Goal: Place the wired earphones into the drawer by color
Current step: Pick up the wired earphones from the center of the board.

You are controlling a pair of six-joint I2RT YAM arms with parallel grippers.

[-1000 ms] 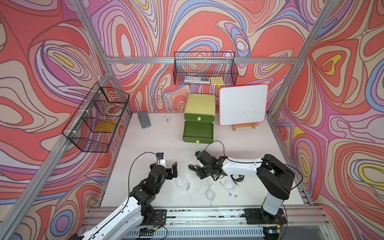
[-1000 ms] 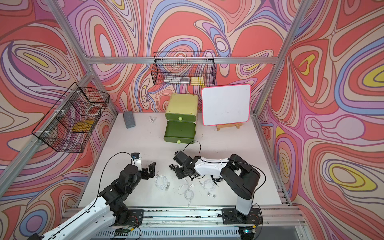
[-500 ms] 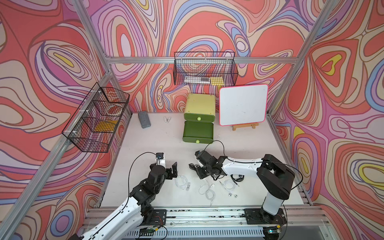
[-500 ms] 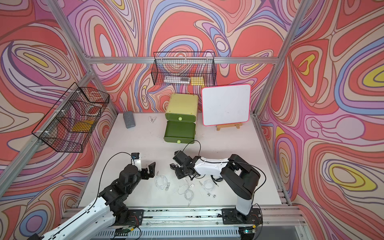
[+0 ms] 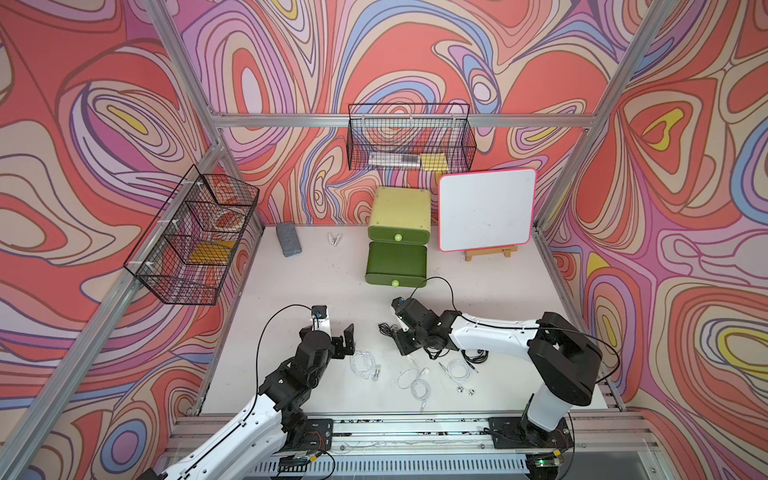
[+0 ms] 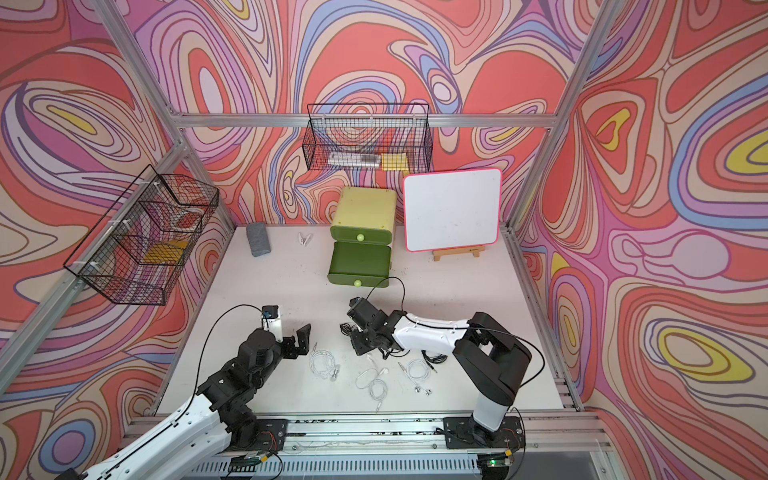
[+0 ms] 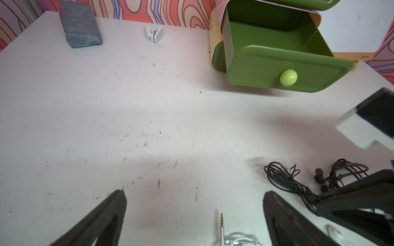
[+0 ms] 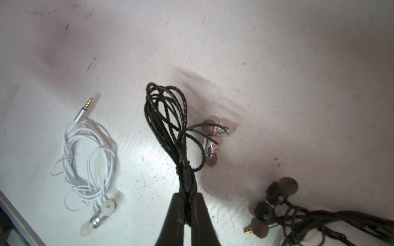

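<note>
The right gripper (image 8: 187, 202) is pinched tight on a black earphone coil (image 8: 168, 123) near the table's (image 5: 316, 291) middle, in front of the pulled-out drawer (image 5: 397, 266) at the back edge, while the left gripper (image 7: 195, 192) gapes wide, holding nothing.

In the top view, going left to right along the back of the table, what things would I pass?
Grey block → white clip → drawer cabinet, with one drawer pulled out → whiteboard.
</note>
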